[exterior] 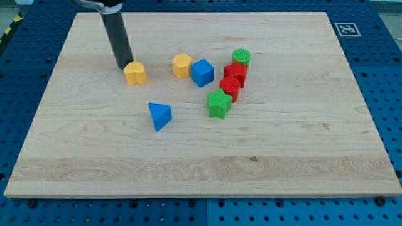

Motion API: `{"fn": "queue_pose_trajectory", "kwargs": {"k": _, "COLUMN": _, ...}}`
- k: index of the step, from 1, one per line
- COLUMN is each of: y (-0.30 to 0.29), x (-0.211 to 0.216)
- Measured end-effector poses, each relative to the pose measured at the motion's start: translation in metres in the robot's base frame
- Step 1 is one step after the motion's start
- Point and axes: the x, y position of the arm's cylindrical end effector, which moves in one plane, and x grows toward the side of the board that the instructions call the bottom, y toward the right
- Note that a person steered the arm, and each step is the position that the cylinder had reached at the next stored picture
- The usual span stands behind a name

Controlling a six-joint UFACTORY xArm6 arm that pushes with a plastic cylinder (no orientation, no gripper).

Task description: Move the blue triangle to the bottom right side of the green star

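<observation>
The blue triangle [159,115] lies on the wooden board, left of the green star [219,103] and a little lower in the view. A gap of bare wood separates the two. My tip [122,66] rests on the board at the upper left, touching or almost touching the left side of a yellow block [135,73]. The tip is well above and left of the blue triangle.
A second yellow block [182,65] touches a blue cube [202,72]. Two red blocks [235,73] [230,87] and a green cylinder [241,58] stand in a line above the star. A fiducial tag [346,29] sits at the board's top right corner.
</observation>
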Motion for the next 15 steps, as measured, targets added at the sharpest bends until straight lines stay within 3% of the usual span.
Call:
{"fn": "queue_pose_trajectory", "kwargs": {"k": 2, "y": -0.017, "x": 0.086}}
{"fn": "queue_pose_trajectory", "kwargs": {"k": 5, "y": -0.009, "x": 0.115}}
{"fn": "queue_pose_trajectory", "kwargs": {"k": 7, "y": 0.002, "x": 0.127}}
{"fn": "queue_pose_trajectory", "kwargs": {"k": 8, "y": -0.001, "x": 0.11}}
{"fn": "queue_pose_trajectory", "kwargs": {"k": 9, "y": 0.032, "x": 0.11}}
{"fn": "queue_pose_trajectory", "kwargs": {"k": 11, "y": 0.049, "x": 0.146}}
{"fn": "queue_pose_trajectory", "kwargs": {"k": 15, "y": 0.069, "x": 0.112}}
